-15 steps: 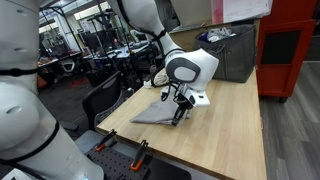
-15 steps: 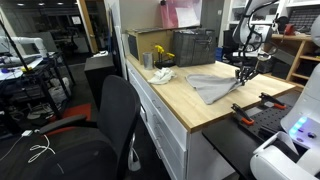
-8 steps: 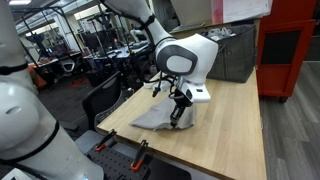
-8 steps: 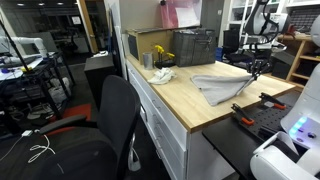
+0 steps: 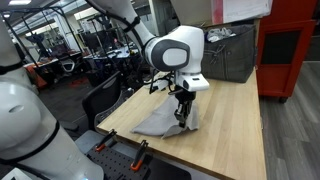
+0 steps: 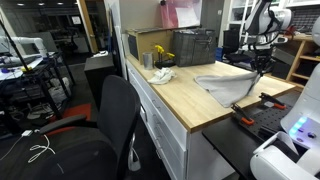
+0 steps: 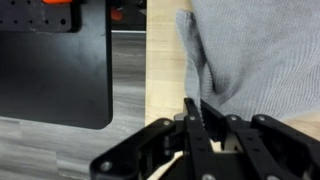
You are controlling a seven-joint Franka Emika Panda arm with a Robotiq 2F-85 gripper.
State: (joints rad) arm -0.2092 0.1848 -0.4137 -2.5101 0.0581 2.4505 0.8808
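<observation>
Held cloth (image 5: pixel 158 123) pinched in tightly shut gripper (image 5: pixel 182 114), one end raised off worktop (image 5: pixel 235 130), near its edge.

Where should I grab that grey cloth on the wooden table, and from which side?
A corner or edge, pinched from above: the grey cloth is thin and limp on the table. The gripper is shut on such an edge, the rest draping below.

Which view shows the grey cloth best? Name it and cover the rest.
An exterior view, where the grey cloth shows whole, one edge pinched up by the hand. In an exterior view with the arm close, the hand partly covers the grey cloth. The wrist view shows the pinched part and much of the cloth beyond it.
</observation>
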